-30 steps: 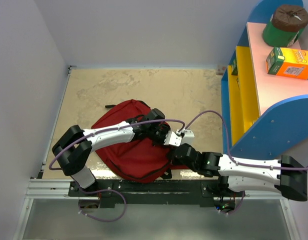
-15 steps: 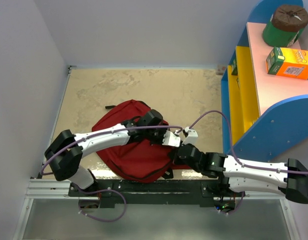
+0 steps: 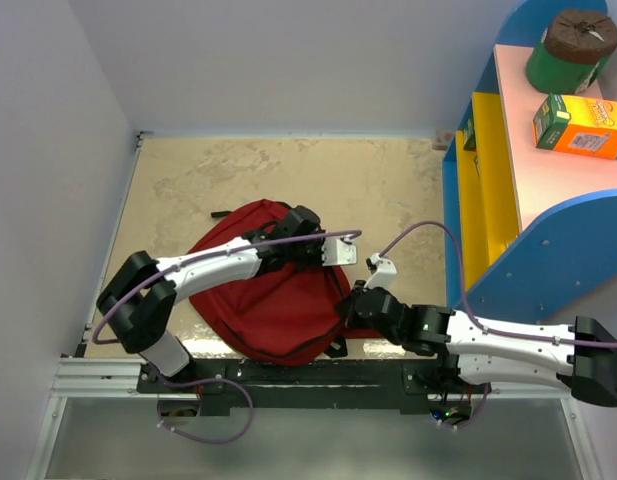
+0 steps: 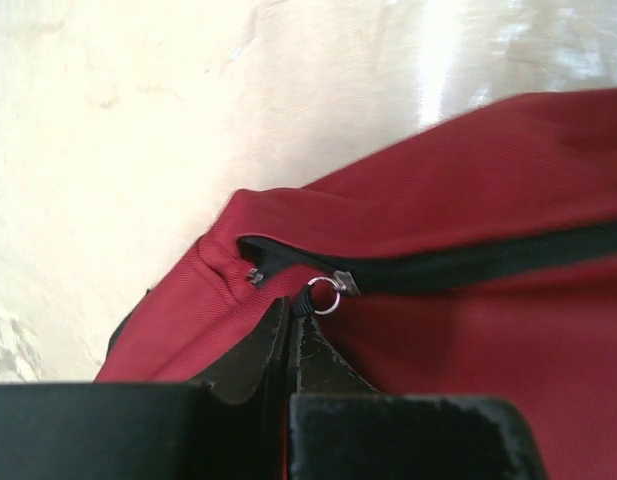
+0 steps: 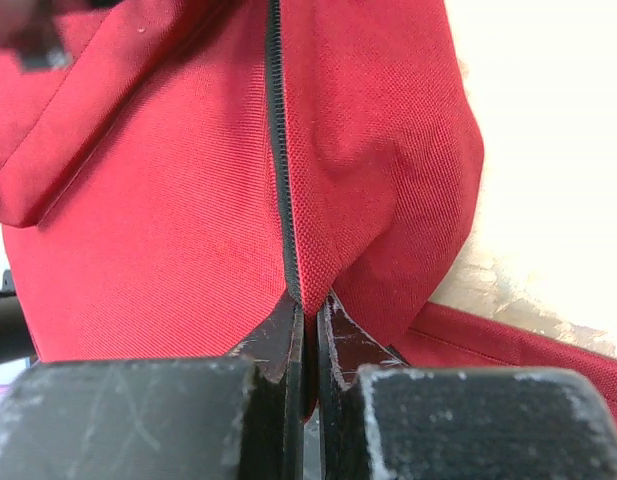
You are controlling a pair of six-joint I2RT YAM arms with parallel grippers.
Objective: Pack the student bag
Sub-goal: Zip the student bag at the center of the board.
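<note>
My left claw (image 4: 291, 312) is moving along, fully shut on the zipper pull (image 4: 324, 296) at its tips, while my right claw (image 5: 310, 305) stays pinched on the seam of the student bag (image 3: 268, 320) lying beneath both, so the zipper looks to be already drawing.

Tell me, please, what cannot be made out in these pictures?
- Backpack contents: every view, hidden by its red fabric.
- Whether the shut left gripper grips the zipper ring: left wrist view, fingertips cover the contact.
- How much cloth the right gripper pinches: right wrist view, hidden between its fingers.
- Orange box print: top view, too small.
</note>
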